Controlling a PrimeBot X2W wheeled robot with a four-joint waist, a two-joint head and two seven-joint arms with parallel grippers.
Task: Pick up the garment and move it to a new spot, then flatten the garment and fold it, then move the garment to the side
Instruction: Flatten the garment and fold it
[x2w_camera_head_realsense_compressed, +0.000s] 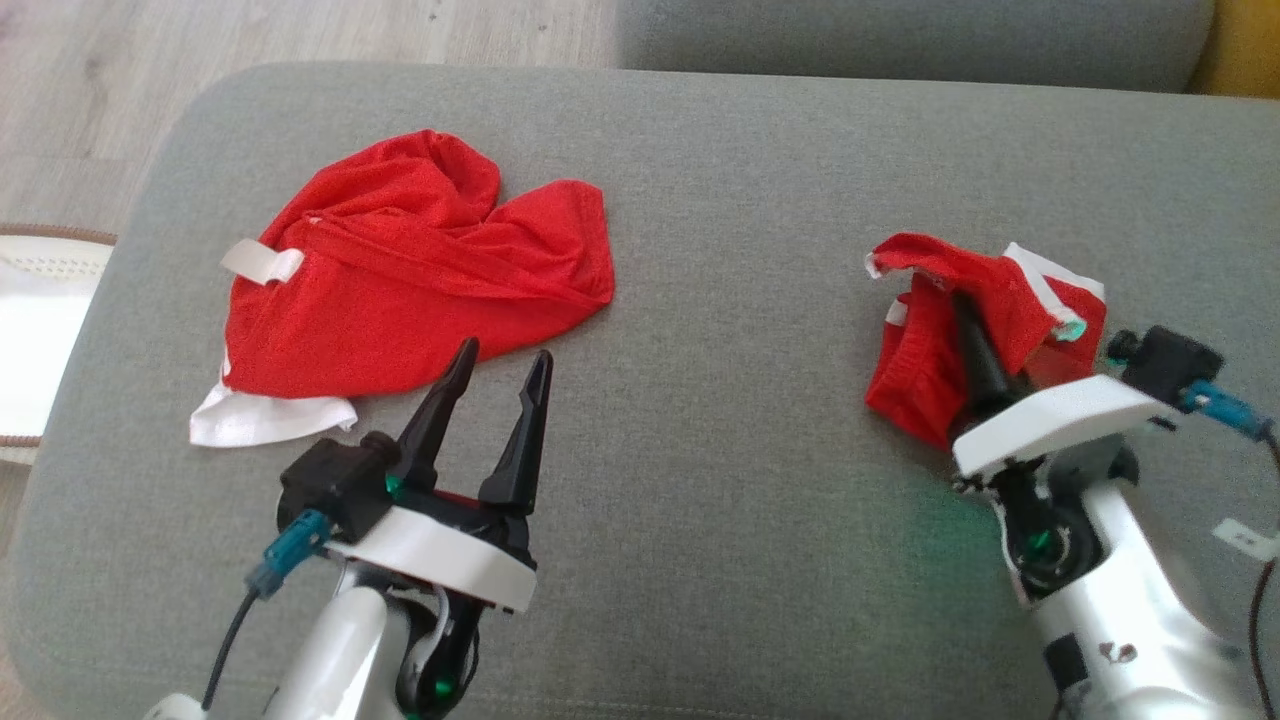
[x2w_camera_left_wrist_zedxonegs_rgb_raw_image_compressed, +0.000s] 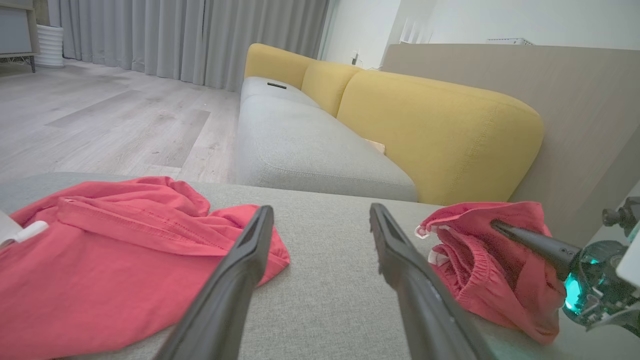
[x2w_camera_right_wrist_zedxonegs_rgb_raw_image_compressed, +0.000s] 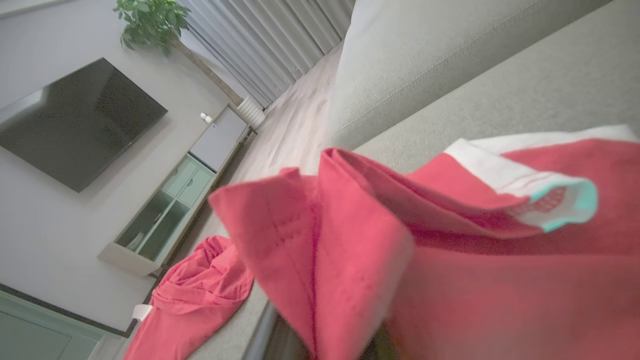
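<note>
A large crumpled red garment (x2w_camera_head_realsense_compressed: 420, 270) with white trim lies on the left part of the grey cushion (x2w_camera_head_realsense_compressed: 740, 200). My left gripper (x2w_camera_head_realsense_compressed: 505, 352) stands open just in front of its near edge, nothing between the fingers; the left wrist view has the same gripper (x2w_camera_left_wrist_zedxonegs_rgb_raw_image_compressed: 320, 212) with that garment (x2w_camera_left_wrist_zedxonegs_rgb_raw_image_compressed: 100, 260) to its left. A smaller red garment (x2w_camera_head_realsense_compressed: 925, 370) with white edging is bunched at the right and drapes over my right gripper (x2w_camera_head_realsense_compressed: 975, 330), which is shut on it. One dark finger (x2w_camera_left_wrist_zedxonegs_rgb_raw_image_compressed: 525, 239) pokes out of that cloth (x2w_camera_left_wrist_zedxonegs_rgb_raw_image_compressed: 480, 270). Up close, the cloth (x2w_camera_right_wrist_zedxonegs_rgb_raw_image_compressed: 450, 260) hides the right fingers.
The grey cushion's rounded left edge drops to a wood floor (x2w_camera_head_realsense_compressed: 100, 80), where a white object with a brown rim (x2w_camera_head_realsense_compressed: 40, 330) lies. A second grey seat (x2w_camera_head_realsense_compressed: 900, 40) with yellow backrests (x2w_camera_left_wrist_zedxonegs_rgb_raw_image_compressed: 440, 130) stands behind. Bare cushion lies between the two garments.
</note>
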